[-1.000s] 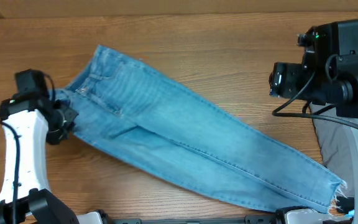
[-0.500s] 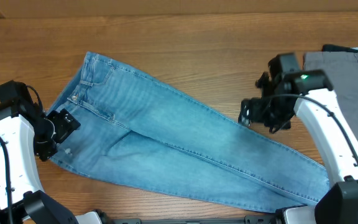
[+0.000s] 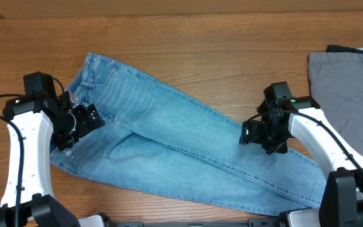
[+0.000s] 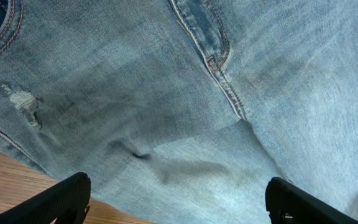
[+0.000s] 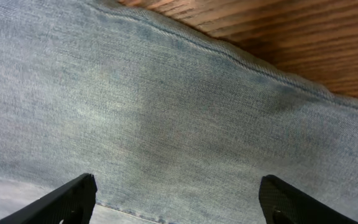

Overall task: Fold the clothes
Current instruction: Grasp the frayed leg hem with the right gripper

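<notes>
Surface: brown wood-grain table (image 3: 232,38), with bare boards along the far side. Nothing of the room shows beyond it.
Garment: light blue jeans (image 3: 169,139) lie flat at full length on a diagonal, waist at far left, hems at near right by the table's near edge.
Legs: side by side, meeting along the inseam. No crosswise fold is visible.
Progress: my read is spread out only, with no fold made yet. Remaining is probably one leg over the other, then hem end up toward the waist.
Left arm: left gripper (image 3: 84,120) is over the waist and seat end. Its fingers (image 4: 61,199) are spread wide with nothing between them and denim below. They do not touch the cloth.
Mark: white distressed spot (image 4: 23,99) shows in the left wrist view, near the cloth's edge by the bare wood.
Right arm: right gripper (image 3: 254,133) is over the far leg, by its outer seam and toward the hem half. Fingers are spread wide and empty.
Other: gray trousers (image 3: 351,88) lie at far right, apart from the jeans and not part of this job.
</notes>
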You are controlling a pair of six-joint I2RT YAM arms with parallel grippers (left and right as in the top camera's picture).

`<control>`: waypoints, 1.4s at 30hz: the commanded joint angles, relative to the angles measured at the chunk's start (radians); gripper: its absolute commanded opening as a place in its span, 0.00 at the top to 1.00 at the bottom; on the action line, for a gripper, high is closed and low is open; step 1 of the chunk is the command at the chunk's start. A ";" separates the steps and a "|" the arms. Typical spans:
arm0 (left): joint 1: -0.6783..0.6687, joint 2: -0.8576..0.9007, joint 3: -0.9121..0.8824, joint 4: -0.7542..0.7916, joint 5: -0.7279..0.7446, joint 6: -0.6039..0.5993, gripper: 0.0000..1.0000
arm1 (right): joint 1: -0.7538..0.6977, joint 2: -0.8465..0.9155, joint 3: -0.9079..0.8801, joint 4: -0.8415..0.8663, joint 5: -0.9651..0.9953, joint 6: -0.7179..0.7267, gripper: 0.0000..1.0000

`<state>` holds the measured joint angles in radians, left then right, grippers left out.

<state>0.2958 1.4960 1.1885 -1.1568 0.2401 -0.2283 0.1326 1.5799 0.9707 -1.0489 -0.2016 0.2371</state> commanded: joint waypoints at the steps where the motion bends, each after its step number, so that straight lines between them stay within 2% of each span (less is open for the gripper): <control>1: -0.004 -0.019 0.001 0.003 0.012 0.023 0.05 | -0.001 -0.009 -0.038 0.016 0.002 0.031 0.12; 8: -0.004 -0.019 -0.010 0.013 0.012 0.022 0.04 | -0.001 0.154 -0.107 0.178 -0.018 0.051 0.12; 12: -0.011 -0.019 -0.010 0.060 0.013 0.011 0.03 | -0.001 0.283 -0.106 0.404 -0.028 0.043 0.12; 19: -0.016 -0.012 -0.010 0.140 0.016 0.002 0.02 | -0.001 0.291 -0.104 0.771 -0.027 0.036 0.14; 23: -0.016 -0.012 -0.010 0.221 0.016 -0.023 0.00 | -0.001 0.291 -0.026 0.827 0.008 -0.015 0.14; 27: -0.016 -0.012 -0.010 0.277 0.016 -0.023 0.00 | -0.001 0.291 0.195 0.682 0.116 -0.136 0.12; 29: -0.016 -0.012 -0.010 0.274 0.016 -0.021 0.00 | -0.002 0.291 0.317 0.562 0.161 -0.158 0.07; 31: -0.016 -0.012 -0.010 0.271 0.016 -0.018 0.00 | -0.003 0.291 0.468 0.398 0.185 -0.159 0.01; 34: -0.016 -0.012 -0.010 0.263 0.016 -0.010 0.00 | -0.005 0.283 0.682 0.100 0.243 -0.123 0.00; 36: -0.016 -0.012 -0.010 0.251 0.016 -0.002 0.00 | -0.012 0.257 0.736 -0.029 0.322 -0.030 0.00; 39: -0.016 -0.012 -0.010 0.237 0.017 0.004 0.00 | -0.094 0.180 0.740 -0.204 0.308 0.137 0.00; 42: -0.016 -0.012 -0.010 0.230 0.022 0.005 0.00 | -0.227 0.181 0.727 -0.260 0.267 0.132 0.00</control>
<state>0.2874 1.4960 1.1797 -0.9203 0.2512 -0.2352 0.0082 1.7870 1.6840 -1.2953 0.0719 0.3164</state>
